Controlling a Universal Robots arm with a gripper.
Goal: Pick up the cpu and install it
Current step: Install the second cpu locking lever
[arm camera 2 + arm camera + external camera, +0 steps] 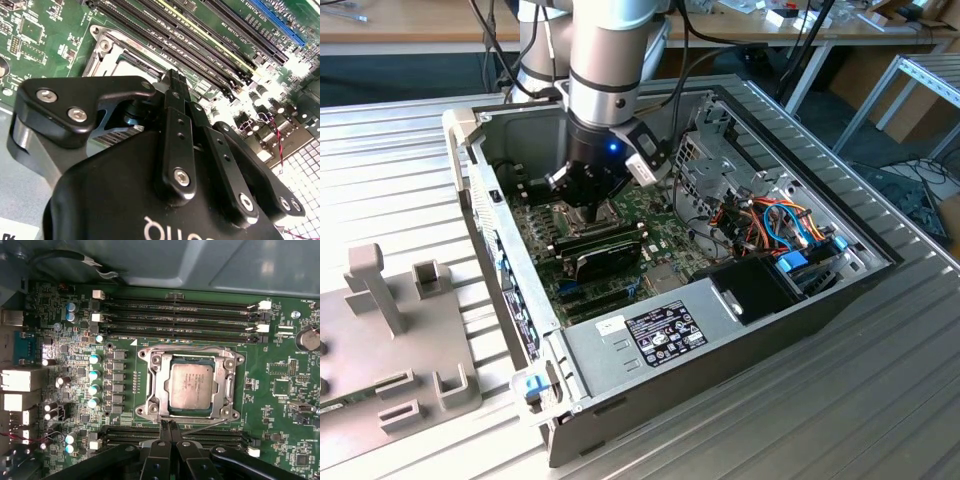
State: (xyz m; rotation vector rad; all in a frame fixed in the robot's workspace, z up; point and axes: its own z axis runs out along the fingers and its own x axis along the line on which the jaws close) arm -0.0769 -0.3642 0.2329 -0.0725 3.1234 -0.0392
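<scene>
Exterior view: arm reaches down into the open PC case (820,300), gripper (588,205) low over the green motherboard (620,270), just behind the black rectangular module (605,248); the gripper body blocks the socket area there. First wrist view fills that in: the cpu (191,386), silver-grey top up, sits flat and square inside the socket frame (152,385), memory slots (180,315) running along both sides of the socket. Gripper (169,427) fingertips (165,430) are pressed together with nothing between them, tips at the frame edge just beside the cpu, over the near slot row; contact with the board cannot be judged. Second wrist view looks along the black gripper (172,80) body from behind: fingers (175,100) meet in a single closed point, part of the socket frame (107,52) and a pale corner of the cpu (137,60) peek out past the linkage, long slots (200,45) beyond. Exterior view alone shows the grey fixture block (400,340) on the ribbed table (880,400) at its left.
</scene>
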